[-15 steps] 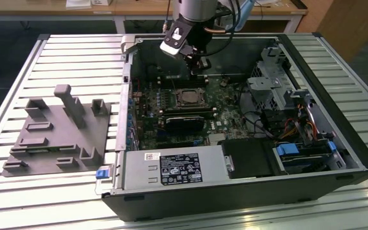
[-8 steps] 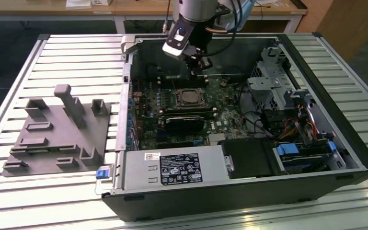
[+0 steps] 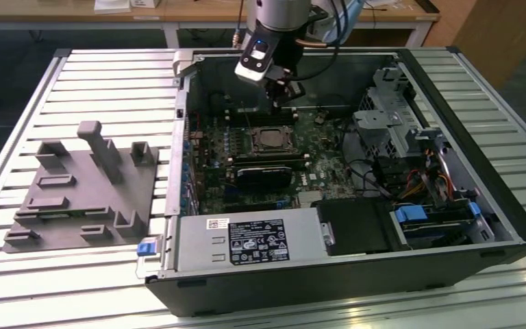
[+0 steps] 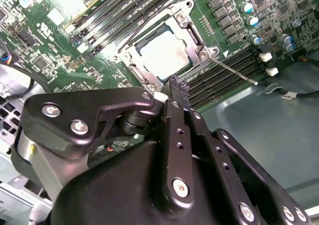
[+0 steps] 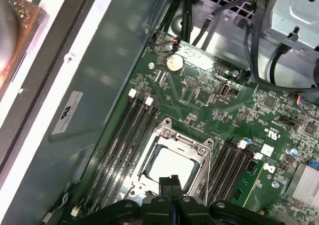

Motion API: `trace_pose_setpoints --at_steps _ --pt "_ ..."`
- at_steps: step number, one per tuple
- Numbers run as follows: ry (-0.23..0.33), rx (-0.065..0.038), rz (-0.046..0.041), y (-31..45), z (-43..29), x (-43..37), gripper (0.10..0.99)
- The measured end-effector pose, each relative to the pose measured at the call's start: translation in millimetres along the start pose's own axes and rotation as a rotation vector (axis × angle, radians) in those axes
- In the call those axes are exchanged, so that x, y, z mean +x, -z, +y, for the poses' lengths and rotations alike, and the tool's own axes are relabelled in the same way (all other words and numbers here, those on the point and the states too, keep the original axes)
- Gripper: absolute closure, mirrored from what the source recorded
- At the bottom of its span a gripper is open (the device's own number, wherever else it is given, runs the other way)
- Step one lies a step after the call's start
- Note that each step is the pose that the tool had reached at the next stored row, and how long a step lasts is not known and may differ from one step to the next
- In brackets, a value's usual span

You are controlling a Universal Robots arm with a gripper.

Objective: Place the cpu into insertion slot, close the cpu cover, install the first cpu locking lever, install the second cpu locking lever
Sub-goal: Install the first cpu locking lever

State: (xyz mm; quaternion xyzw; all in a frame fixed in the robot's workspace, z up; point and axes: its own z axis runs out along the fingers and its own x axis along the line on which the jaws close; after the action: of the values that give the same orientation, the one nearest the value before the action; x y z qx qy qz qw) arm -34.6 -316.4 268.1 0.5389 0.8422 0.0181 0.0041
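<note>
Gripper [image 4: 177, 88] status: fingers pressed together, nothing pinched between them. In the exterior view I hang low inside the open computer case [image 3: 482, 226], above the insertion slot [image 3: 268, 140].

The cpu [image 4: 164, 53] sits in the slot. The cpu cover [image 4: 195, 36] lies flat over it, with the silver top showing through the window. Both wrist views agree on this.

My tips are just beside the cover's near edge. I can't tell if they touch it.

One locking lever [image 4: 234, 70], a thin bare rod, sticks out from the cover's corner across the memory slots [image 4: 214, 85]. It looks unlatched to me, but I can't see the hook from here. I can't make out the second lever.

Risks as I judge them:
- The rod is thin and round and my tips are narrow. A push slightly off centre could slip off it and land on the memory slots or the circuit board [image 5: 199, 90].
- If the lever misses its hook it could spring back and let the cover lift.
- Pressing on the cover window instead of the lever would load the chip and the pins under it.
- My own fingers block the near side of the slot, so alignment there is a guess.
</note>
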Motion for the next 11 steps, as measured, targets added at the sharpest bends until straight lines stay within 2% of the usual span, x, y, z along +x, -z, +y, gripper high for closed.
trace_pose_setpoints --at_steps 11 --pt "0.112 0.001 0.0039 0.0 0.0 0.0 0.98"
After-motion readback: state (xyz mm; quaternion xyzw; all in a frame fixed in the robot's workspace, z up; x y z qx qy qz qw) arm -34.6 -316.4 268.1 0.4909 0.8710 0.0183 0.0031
